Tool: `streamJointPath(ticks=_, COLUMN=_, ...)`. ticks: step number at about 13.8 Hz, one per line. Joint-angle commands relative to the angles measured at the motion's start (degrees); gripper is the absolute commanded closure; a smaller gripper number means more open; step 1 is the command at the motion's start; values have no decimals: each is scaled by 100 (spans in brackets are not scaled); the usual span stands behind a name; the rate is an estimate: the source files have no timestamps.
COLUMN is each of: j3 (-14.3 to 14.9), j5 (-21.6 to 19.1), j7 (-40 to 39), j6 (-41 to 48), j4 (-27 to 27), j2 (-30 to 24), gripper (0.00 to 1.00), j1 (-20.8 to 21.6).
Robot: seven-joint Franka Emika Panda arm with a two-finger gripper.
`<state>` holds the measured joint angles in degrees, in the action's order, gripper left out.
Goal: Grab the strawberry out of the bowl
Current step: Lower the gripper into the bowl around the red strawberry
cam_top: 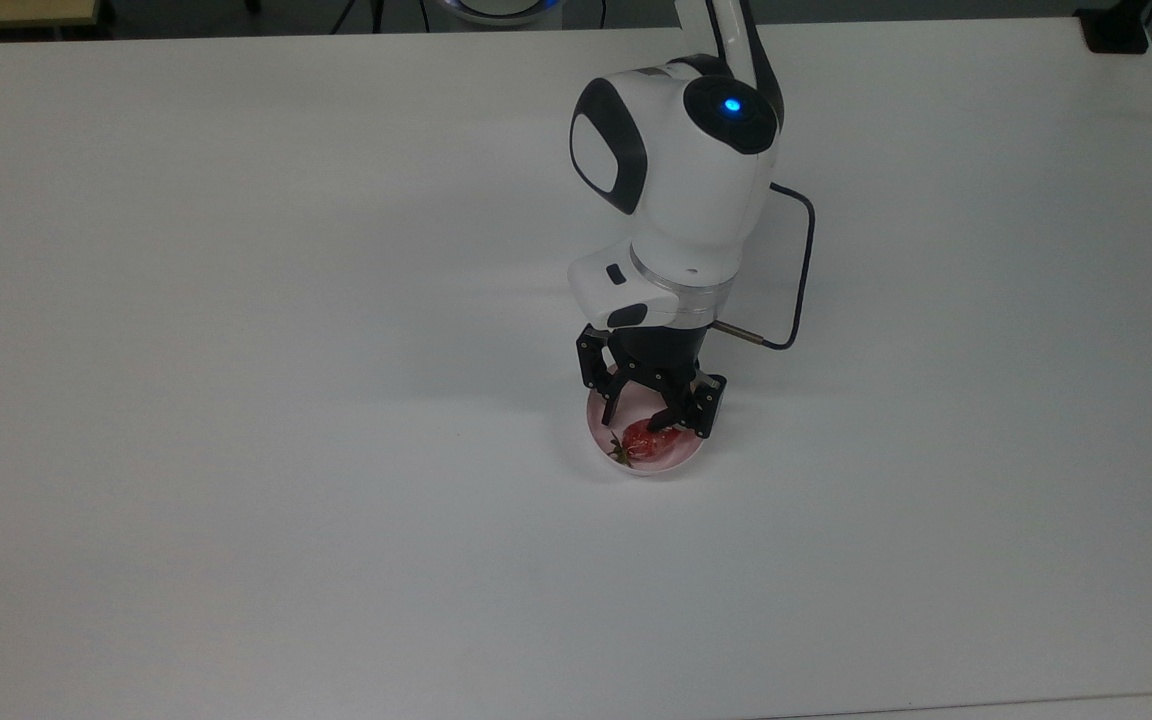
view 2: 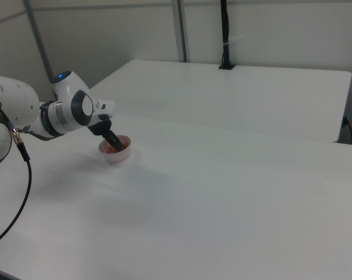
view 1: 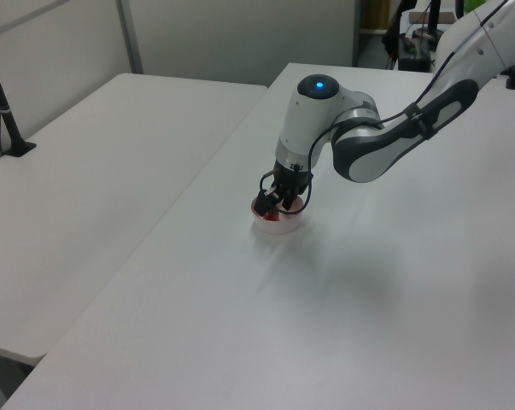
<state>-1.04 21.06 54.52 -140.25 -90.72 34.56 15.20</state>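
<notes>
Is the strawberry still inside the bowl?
Inside. The strawberry lies low in the pink bowl, below its rim, with the gripper reaching down around it.

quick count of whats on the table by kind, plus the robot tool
strawberry: 1, lying in the bowl
bowl: 1, pale pink
tool: 1, reaching down into the bowl at the strawberry
total: 3
</notes>
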Motion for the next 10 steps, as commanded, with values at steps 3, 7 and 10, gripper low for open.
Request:
streamJointPath(ticks=3, j3=25, j5=100, j7=-73, j6=58, j4=-104, j2=-327, gripper=65, j1=-17)
streamJointPath(ticks=7, j3=16, j5=108, j7=-231, j6=59, j4=-113, j2=-274, gripper=68, j1=-17)
streamJointPath(ticks=10, j3=16, j5=108, j7=-275, j6=59, j4=-113, j2=-239, gripper=52, j1=-17)
